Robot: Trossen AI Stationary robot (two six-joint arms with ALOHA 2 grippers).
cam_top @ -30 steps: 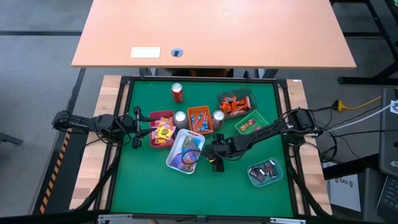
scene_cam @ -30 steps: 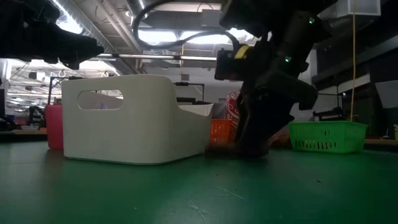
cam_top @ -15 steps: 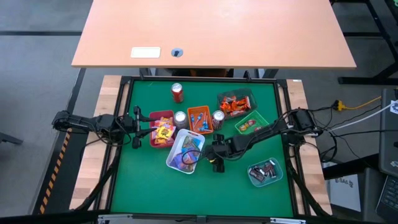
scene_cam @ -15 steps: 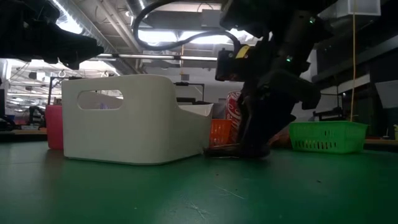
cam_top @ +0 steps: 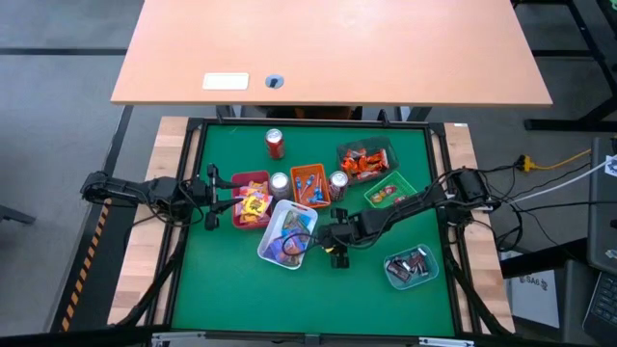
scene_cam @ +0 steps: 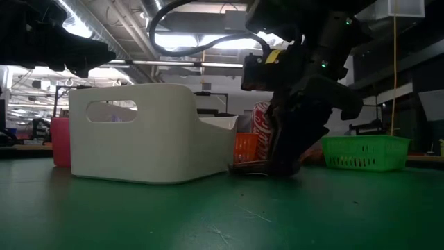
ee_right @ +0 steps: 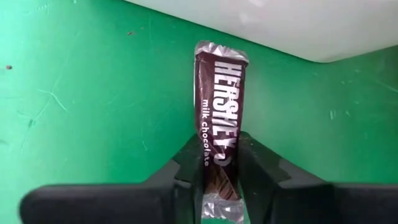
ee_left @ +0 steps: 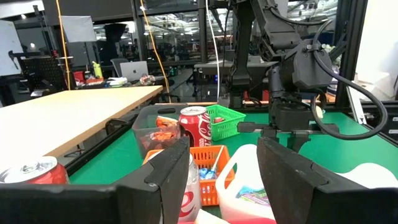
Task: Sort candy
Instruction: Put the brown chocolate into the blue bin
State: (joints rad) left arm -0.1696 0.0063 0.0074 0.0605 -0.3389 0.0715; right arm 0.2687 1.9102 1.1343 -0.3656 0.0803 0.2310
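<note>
At frame centre, the right gripper [ee_right: 219, 180] has its fingers clenched on a brown-wrapped Hershey's chocolate bar [ee_right: 219, 124] lying on the green table [ee_right: 81, 99], ready for lifting; the left gripper [ee_left: 221, 162] waits released.

Premises: a robotics lab or workshop. Evidence: green-matted test table [cam_top: 241, 289] inside a black frame, long wooden workbench [ee_left: 68, 118], laptop [ee_left: 134, 69], whiteboard [ee_left: 78, 27], exposed ceiling ducting [scene_cam: 132, 28], hanging cables [ee_left: 148, 37].
</note>
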